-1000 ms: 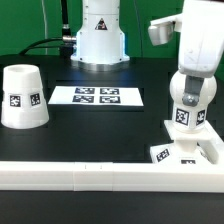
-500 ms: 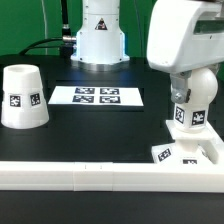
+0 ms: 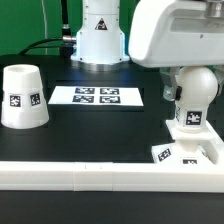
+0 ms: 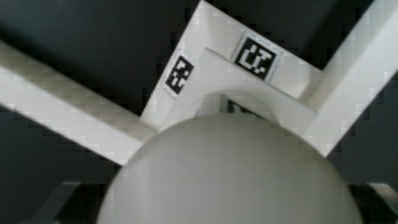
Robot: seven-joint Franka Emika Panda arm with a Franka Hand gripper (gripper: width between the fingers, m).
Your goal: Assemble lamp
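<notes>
Standing visible: one shade (image 3: 23,97), one bulb (image 3: 191,95) on one base (image 3: 190,150); hand's state unclear.

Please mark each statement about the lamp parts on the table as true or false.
1. The shade stands on the exterior view's left. True.
2. The bulb lies flat beside the shade. False: it stands upright on the base.
3. The marker board lies between shade and base. True.
4. The shade already covers the bulb. False: they are far apart.
5. The base is in the exterior view's right. True.
</notes>
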